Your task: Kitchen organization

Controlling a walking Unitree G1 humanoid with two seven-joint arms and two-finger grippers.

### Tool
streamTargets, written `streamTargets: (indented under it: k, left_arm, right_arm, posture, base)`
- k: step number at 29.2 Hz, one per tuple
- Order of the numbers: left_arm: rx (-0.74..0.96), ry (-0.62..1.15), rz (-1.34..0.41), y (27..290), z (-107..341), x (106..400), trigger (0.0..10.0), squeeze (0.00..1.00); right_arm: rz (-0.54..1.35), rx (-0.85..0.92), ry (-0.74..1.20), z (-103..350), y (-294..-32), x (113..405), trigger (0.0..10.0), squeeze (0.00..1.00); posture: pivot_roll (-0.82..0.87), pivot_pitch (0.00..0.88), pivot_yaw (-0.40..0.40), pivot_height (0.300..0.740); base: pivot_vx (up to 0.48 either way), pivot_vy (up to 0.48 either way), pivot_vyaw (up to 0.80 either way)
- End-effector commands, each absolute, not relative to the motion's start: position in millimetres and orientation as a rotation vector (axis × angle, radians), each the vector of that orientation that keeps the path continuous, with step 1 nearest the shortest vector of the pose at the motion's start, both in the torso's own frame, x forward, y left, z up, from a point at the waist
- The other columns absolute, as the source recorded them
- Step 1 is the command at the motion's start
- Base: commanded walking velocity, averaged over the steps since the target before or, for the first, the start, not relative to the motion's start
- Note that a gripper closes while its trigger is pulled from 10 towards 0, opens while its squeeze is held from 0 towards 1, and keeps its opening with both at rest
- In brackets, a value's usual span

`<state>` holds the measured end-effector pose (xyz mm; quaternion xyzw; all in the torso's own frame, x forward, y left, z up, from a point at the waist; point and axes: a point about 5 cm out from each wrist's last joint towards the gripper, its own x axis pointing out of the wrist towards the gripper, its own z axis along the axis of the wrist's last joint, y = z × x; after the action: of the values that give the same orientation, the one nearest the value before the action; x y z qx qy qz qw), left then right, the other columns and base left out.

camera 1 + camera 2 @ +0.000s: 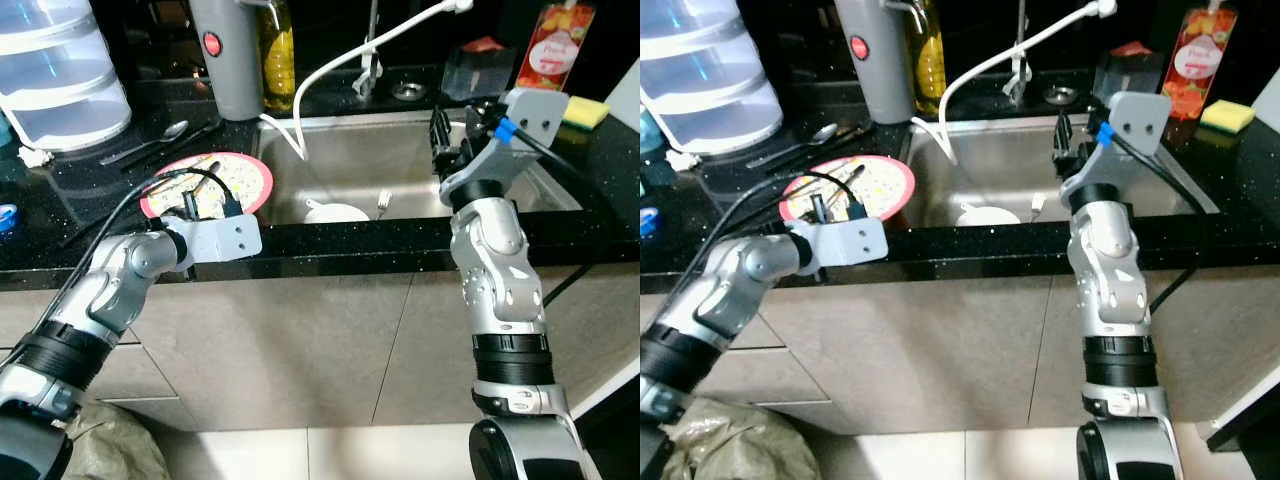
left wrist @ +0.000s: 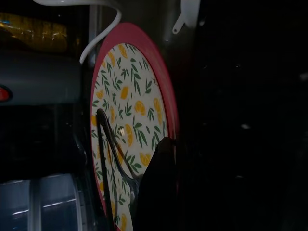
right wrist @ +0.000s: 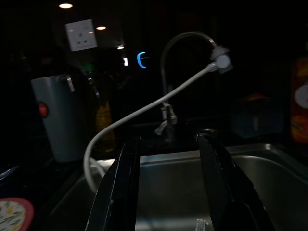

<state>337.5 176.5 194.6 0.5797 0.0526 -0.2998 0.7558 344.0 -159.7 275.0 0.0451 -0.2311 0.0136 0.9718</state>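
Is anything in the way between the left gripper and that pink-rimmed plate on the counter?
Nothing visible blocks it. The left gripper is already over the near edge of the round pink-rimmed plate with the lemon pattern, which lies on the black counter. A dark utensil lies on the plate beside the gripper's tip.

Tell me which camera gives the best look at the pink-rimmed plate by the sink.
The left wrist view: the plate appears close up, showing its lemon-and-leaf pattern and a dark utensil lying on it. Both eye views show it whole but small on the counter, left of the sink, with the left pincer over its near edge. The right wrist view catches just a sliver.
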Motion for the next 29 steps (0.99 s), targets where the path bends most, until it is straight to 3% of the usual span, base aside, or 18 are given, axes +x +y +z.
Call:
streamTargets:
  k: [1, 2, 10, 11, 12, 17, 19, 22, 23, 24, 27, 29]
  left_arm:
    - [1.266, 0.250, -0.738, 184, 172, 328, 10.0, 0.18]
    - [1.253, 0.250, -0.724, 184, 174, 326, 10.0, 1.00]
    - [1.138, 0.212, -0.639, 181, 186, 330, 10.0, 1.00]
    - [1.117, 0.205, -0.639, 180, 188, 330, 10.0, 0.55]
    - [1.088, 0.190, -0.645, 178, 191, 329, 10.0, 0.00]
    - [0.862, 0.079, -0.642, 166, 215, 328, 10.0, 0.00]
    - [0.693, -0.022, -0.673, 157, 234, 325, 10.0, 0.00]
    - [0.640, -0.054, -0.676, 155, 240, 324, 10.0, 0.00]
    - [0.483, -0.082, -0.608, 158, 252, 330, 10.0, 0.00]
    - [0.436, -0.078, -0.570, 161, 254, 333, 10.0, 0.00]
    - [0.368, 0.006, -0.356, 181, 255, 350, 10.0, 0.00]
    - [0.352, 0.040, -0.309, 186, 254, 355, 10.0, 0.00]
  right_arm:
    - [0.036, 0.100, -0.460, 274, -157, 345, 10.0, 0.00]
    - [0.039, 0.100, -0.459, 275, -157, 346, 10.0, 0.00]
    - [0.045, 0.101, -0.459, 275, -155, 346, 10.0, 0.00]
    - [0.046, 0.101, -0.459, 275, -155, 346, 10.0, 0.00]
    - [0.047, 0.100, -0.460, 275, -155, 346, 10.0, 0.00]
    - [0.048, 0.098, -0.461, 275, -155, 346, 10.0, 0.00]
    - [0.047, 0.098, -0.461, 275, -155, 346, 10.0, 0.00]
    - [0.047, 0.098, -0.461, 275, -155, 346, 10.0, 0.00]
    - [0.048, 0.099, -0.462, 275, -155, 346, 10.0, 0.00]
    - [0.049, 0.099, -0.463, 275, -155, 346, 10.0, 0.00]
    - [0.052, 0.099, -0.465, 276, -154, 347, 10.0, 0.00]
    - [0.053, 0.099, -0.466, 276, -154, 347, 10.0, 0.00]
  posture:
    - [0.10, 0.029, 0.017, 0.740]
    - [0.10, 0.028, 0.016, 0.740]
    - [0.09, 0.028, 0.015, 0.740]
    - [0.09, 0.028, 0.016, 0.740]
    - [0.09, 0.028, 0.016, 0.740]
    - [0.09, 0.028, 0.019, 0.740]
    - [0.09, 0.028, 0.019, 0.740]
    - [0.09, 0.021, 0.021, 0.740]
    - [0.09, 0.018, 0.020, 0.740]
    - [0.09, 0.018, 0.020, 0.740]
    - [0.09, 0.015, 0.019, 0.740]
    - [0.09, 0.013, 0.019, 0.740]
  base:
    - [0.000, 0.000, 0.00]
    - [0.000, 0.000, 0.00]
    - [0.000, 0.000, 0.00]
    - [0.000, 0.000, 0.00]
    - [0.000, 0.000, 0.00]
    - [0.000, 0.000, 0.00]
    - [0.000, 0.000, 0.00]
    - [0.000, 0.000, 0.00]
    - [0.000, 0.000, 0.00]
    - [0.000, 0.000, 0.00]
    - [0.000, 0.000, 0.00]
    - [0.000, 0.000, 0.00]
